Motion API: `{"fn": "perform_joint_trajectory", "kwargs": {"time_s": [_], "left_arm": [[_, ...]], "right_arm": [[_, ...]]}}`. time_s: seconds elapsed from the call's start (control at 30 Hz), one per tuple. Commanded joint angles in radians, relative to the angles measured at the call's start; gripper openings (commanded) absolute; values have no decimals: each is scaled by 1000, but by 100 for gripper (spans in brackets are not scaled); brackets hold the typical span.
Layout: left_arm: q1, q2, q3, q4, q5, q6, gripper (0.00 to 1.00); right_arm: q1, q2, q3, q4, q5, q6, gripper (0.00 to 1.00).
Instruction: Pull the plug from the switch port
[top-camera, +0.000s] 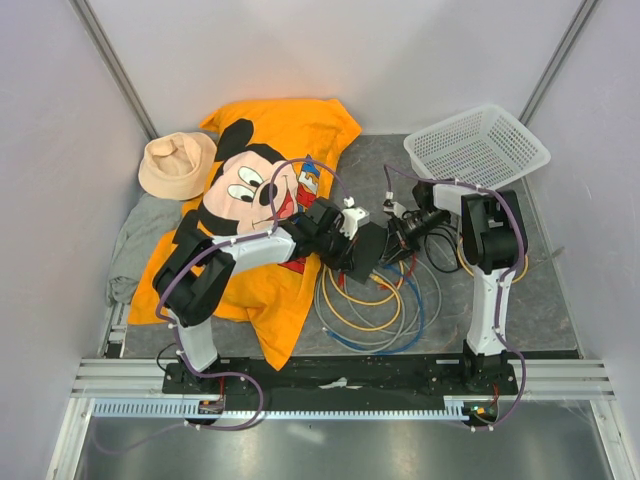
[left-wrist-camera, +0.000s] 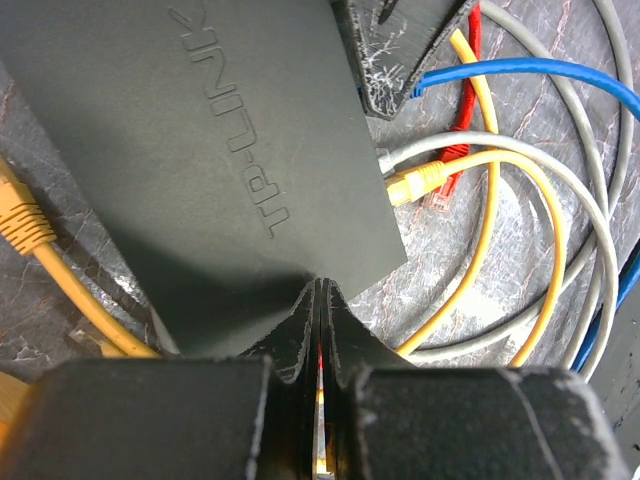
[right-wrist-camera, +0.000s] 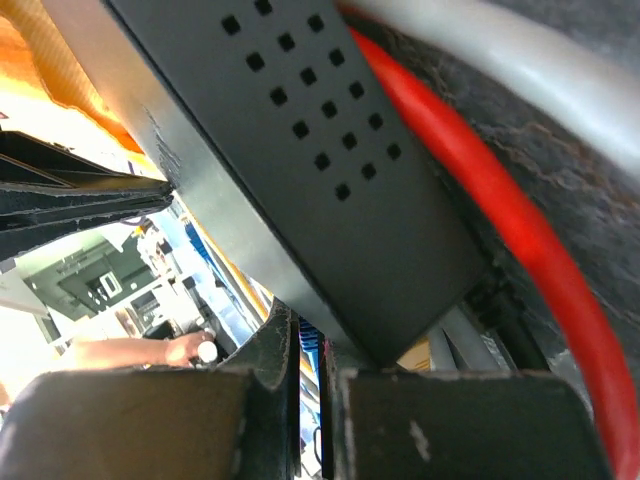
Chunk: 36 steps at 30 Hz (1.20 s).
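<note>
White walls (top-camera: 400, 50) surround the grey mat (top-camera: 545, 300) and switch (top-camera: 368, 247).

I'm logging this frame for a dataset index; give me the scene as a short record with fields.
switch: black box marked TP-LINK
plugs: yellow plug and grey cable meet one edge; seating not clear
left gripper: shut, tips at the switch's near edge
right gripper: shut, beside a switch corner
loose cables: yellow, grey, blue coils near the switch
elsewhere: white basket, orange Mickey cloth, beige hat
</note>
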Motion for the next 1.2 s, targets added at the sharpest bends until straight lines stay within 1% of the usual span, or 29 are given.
{"fn": "perform_joint_trajectory", "kwargs": {"time_s": [0.0,0.03,0.07,0.17,0.37,0.43,0.5,0.57,0.67,0.73,0.83,0.87,0.9,0.93,0.97,1.0,1.03,1.07,1.1,1.13,1.17], "left_arm": [[-19,21,-7,-35,-89,37,1],[-27,21,-7,-43,-217,24,2],[-33,26,-8,-44,-258,8,1],[-35,41,-4,-50,-307,4,2],[-35,58,5,-58,-315,1,2],[-35,58,4,-55,-306,5,2],[-35,58,1,-55,-286,11,2],[-35,54,-5,-54,-278,16,2],[-36,46,-16,-53,-266,28,2],[-36,43,-21,-53,-257,31,2],[-36,31,-22,-50,-211,30,2],[-36,21,-22,-47,-197,30,1],[-36,17,-21,-41,-175,30,2],[-35,12,-19,-40,-165,28,2],[-36,8,-15,-38,-158,30,1],[-36,8,-12,-34,-148,30,2],[-35,8,-8,-32,-145,24,2],[-35,9,-4,-31,-142,21,2],[-35,12,-1,-26,-134,19,2],[-35,15,2,-26,-125,16,2],[-35,18,8,-23,-123,14,2]], "right_arm": [[22,43,-23,107,185,-56,2],[20,35,-45,110,182,-59,3],[20,25,-92,118,179,-58,3],[20,-32,-185,158,192,-36,3],[13,-141,-292,188,166,-55,4],[-1,-179,-325,231,83,-50,5],[-9,-242,-405,320,5,5,6],[-11,-291,-459,354,-26,23,6],[-12,-289,-462,351,-28,33,5],[-14,-282,-430,316,-20,-2,5],[-15,-328,-364,277,-29,-36,4],[-15,-366,-338,248,-34,-58,4],[-18,-385,-309,169,-25,-91,3],[-15,-403,-240,112,-11,-178,3],[-15,-432,-202,54,44,-237,3],[-15,-446,-166,-56,78,-287,2],[-17,-459,-98,-109,113,-338,2],[-18,-486,-70,-156,180,-443,2],[-21,-499,-47,-234,211,-487,2],[-27,-509,-4,-273,248,-539,2],[-27,-529,12,-308,280,-637,1]]}}
